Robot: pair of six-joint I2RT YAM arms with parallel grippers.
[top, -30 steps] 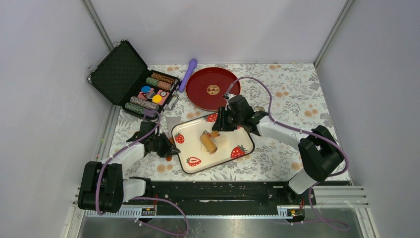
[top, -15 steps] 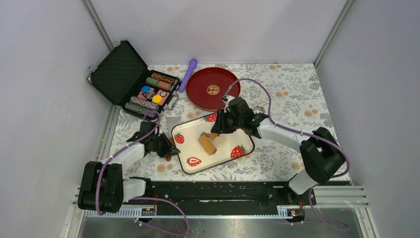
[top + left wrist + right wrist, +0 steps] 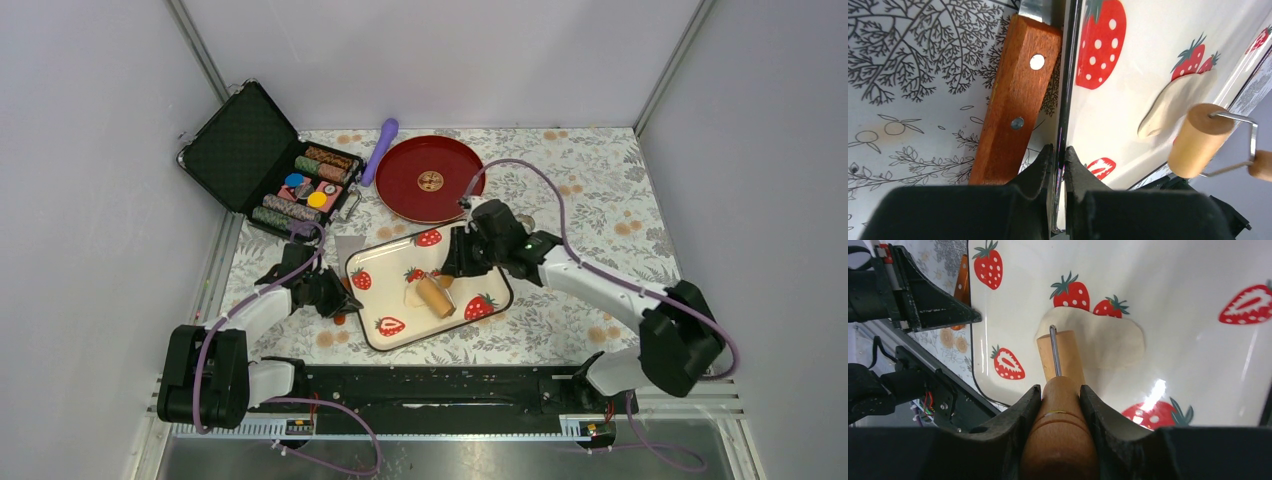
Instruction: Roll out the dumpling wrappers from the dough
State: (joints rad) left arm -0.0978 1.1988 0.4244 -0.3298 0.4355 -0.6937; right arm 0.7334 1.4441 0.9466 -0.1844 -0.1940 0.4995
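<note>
On the flowery desk [image 3: 590, 170], the biggest thing is an open black case [image 3: 250, 140] of poker chips at the far left, with a round red plate [image 3: 405, 170] to its right. Nearer the arms sits the strawberry tray [image 3: 385, 292], kind of skewed. The left hand [image 3: 1058, 160] is pinched onto the tray's left rim. The right hand [image 3: 1060, 395] is clamped around the handle of the wooden roller [image 3: 1068, 357], whose barrel is lifted above the tray. A wooden-handled blade [image 3: 1015, 95] lies on the desk right alongside the tray's left edge. The dough [image 3: 1113, 342] is a flattened pale patch mid-tray, just below two printed strawberries.
</note>
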